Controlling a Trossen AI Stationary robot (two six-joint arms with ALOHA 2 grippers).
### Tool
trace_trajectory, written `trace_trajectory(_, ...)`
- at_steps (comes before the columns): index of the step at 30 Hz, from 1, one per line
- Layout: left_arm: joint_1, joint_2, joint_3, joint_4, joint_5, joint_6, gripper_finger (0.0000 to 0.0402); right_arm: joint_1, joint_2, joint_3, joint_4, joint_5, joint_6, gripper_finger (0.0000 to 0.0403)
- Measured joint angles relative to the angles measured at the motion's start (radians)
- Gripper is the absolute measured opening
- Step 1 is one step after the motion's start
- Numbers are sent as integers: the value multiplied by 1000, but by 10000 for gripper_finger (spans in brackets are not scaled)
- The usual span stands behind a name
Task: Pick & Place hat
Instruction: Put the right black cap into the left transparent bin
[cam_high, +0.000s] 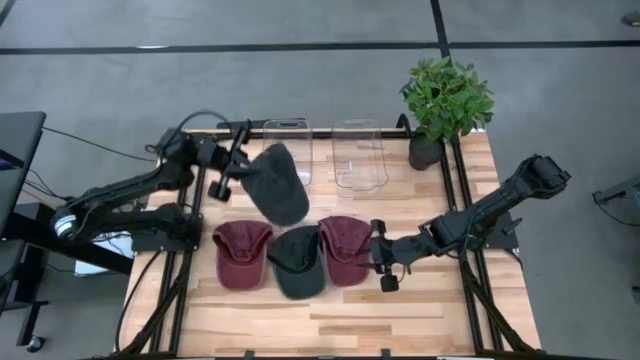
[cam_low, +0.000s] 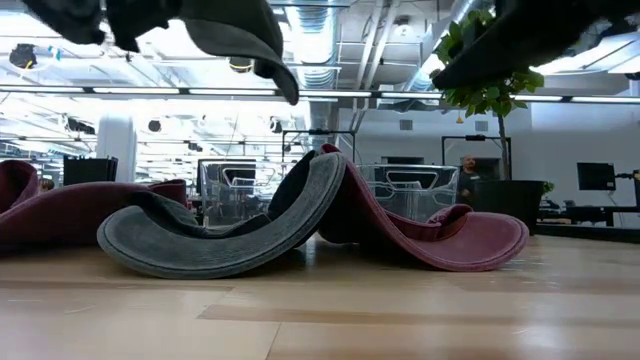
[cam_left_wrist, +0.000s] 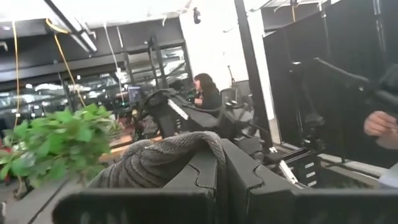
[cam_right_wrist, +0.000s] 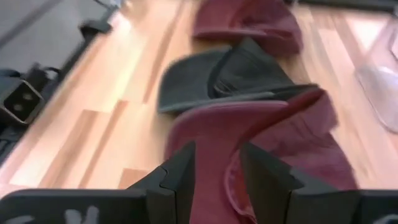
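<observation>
Grey hat (aloft) in left tool

The caps are soft matt cloth: a dark grey cap with ribbed weave, two maroon caps looking washed and faded. The bench is smooth pale wood. The bins are clear glossy plastic.

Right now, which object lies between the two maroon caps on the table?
In the high view, a dark grey cap lies between the left maroon cap and the right maroon cap, overlapping the right one.
</observation>
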Motion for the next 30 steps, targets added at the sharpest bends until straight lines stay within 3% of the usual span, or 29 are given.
trace_trajectory(5, 114, 152, 152, -23, 126, -45, 8, -5, 0, -156, 308, -7, -55, 118)
trace_trajectory(14, 263, 419, 380, -57, 340, -40, 8, -88, 0, -393, 681, -7, -73, 118)
trace_trajectory(24, 398, 668, 567, -54, 588, 23, 8, -190, 0, -508, 833, -8, -82, 118)
trace_trajectory(30, 444, 781, 619, -52, 599, 75, 8, -238, 1, -516, 846, -8, -82, 118)
